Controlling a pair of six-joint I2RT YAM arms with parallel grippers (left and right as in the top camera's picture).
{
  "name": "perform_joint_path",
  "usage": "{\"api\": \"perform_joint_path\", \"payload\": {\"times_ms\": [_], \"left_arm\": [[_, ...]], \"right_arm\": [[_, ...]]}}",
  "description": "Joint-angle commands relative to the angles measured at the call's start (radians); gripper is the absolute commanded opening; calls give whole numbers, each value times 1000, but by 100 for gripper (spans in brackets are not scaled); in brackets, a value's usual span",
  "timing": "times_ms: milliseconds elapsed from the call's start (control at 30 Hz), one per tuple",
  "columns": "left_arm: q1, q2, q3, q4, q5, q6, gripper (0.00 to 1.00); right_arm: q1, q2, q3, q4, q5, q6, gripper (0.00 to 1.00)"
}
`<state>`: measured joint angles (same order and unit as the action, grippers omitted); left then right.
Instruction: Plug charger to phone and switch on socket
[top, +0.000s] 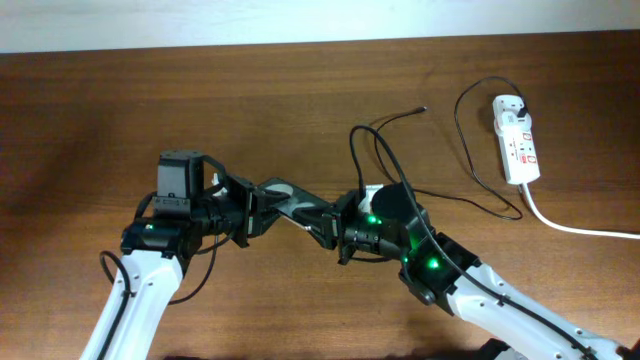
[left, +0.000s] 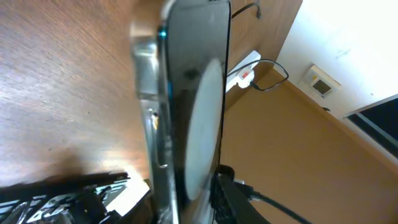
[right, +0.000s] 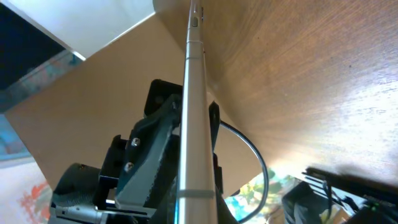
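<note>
We look down on a brown wooden counter (top: 120, 110) with a pale wall along its far edge. The phone (top: 292, 204) is held above it near the middle, turned on edge, so the right wrist view shows us little more than its thin side. The left hand (top: 250, 211) is closing around one end and the right hand (top: 334, 229) pinches the other, the two facing each other. The charger (top: 463, 135) lies in loose loops on the counter beyond the right arm, its connector tip (top: 423, 108) well apart from the phone. Further right the socket (top: 516, 140) lies flat, its thick white cord (top: 575, 227) trailing off the right edge.
</note>
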<state>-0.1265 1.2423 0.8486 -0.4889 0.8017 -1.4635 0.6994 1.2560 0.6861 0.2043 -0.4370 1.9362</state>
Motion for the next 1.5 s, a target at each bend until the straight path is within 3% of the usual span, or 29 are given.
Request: {"api": "perform_joint_path", "payload": {"times_ms": [0, 133, 233, 267, 367, 400, 467, 533, 567, 667, 733, 800, 833, 867, 1000, 1100, 1167, 1233, 1333, 1467], "left_arm": [[-5, 3, 3, 10, -14, -10, 22], [-27, 3, 3, 11, -74, -14, 18], [-77, 3, 3, 61, -122, -66, 25], [-86, 3, 3, 85, -131, -66, 22], [-92, 3, 3, 92, -145, -66, 0], [-92, 3, 3, 92, -150, -65, 0], [-92, 3, 3, 91, -171, -65, 0], [-92, 3, 3, 92, -206, -47, 0], [-92, 3, 3, 91, -230, -13, 0], [-91, 3, 3, 91, -404, 265, 0], [-91, 3, 3, 90, -432, 509, 0], [-92, 3, 3, 13, -428, 660, 0], [-92, 3, 3, -34, -401, 719, 0], [-92, 3, 3, -50, -275, 817, 0], [-92, 4, 3, -7, -60, 837, 0], [-106, 50, 3, 187, 26, 804, 0], [-163, 231, 3, 420, 124, 753, 0], [-179, 355, 3, 537, 284, 753, 0], [-179, 447, 3, 525, 408, 766, 0], [-165, 447, 3, 336, 492, 1065, 0]], "right_arm": [[34, -5, 10, 11, 8, 18, 4], [34, -5, 10, 14, 0, 36, 4], [34, -5, 10, 14, 0, 36, 5], [34, -5, 10, 14, -1, 36, 5], [34, -5, 10, 13, -5, 36, 6], [34, -5, 10, 13, -4, 36, 7], [34, -5, 10, 13, -5, 35, 13], [34, -5, 10, 8, -7, 31, 25], [34, -5, 10, -6, -6, 9, 29], [33, -5, 10, -162, 145, -329, 47], [33, -5, 10, -304, 244, -503, 56], [31, -6, 10, -439, 309, -619, 68], [16, -6, 10, -501, 319, -682, 78], [-33, -6, 10, -582, 319, -796, 84], [-169, -42, 11, -792, 306, -860, 89], [-245, -166, 11, -932, 307, -946, 89], [-277, -352, 11, -1043, 307, -992, 91], [-276, -493, 11, -1106, 307, -998, 96], [-276, -634, 11, -1114, 367, -998, 99], [-277, -578, 30, -1051, 496, -1070, 99]]}}
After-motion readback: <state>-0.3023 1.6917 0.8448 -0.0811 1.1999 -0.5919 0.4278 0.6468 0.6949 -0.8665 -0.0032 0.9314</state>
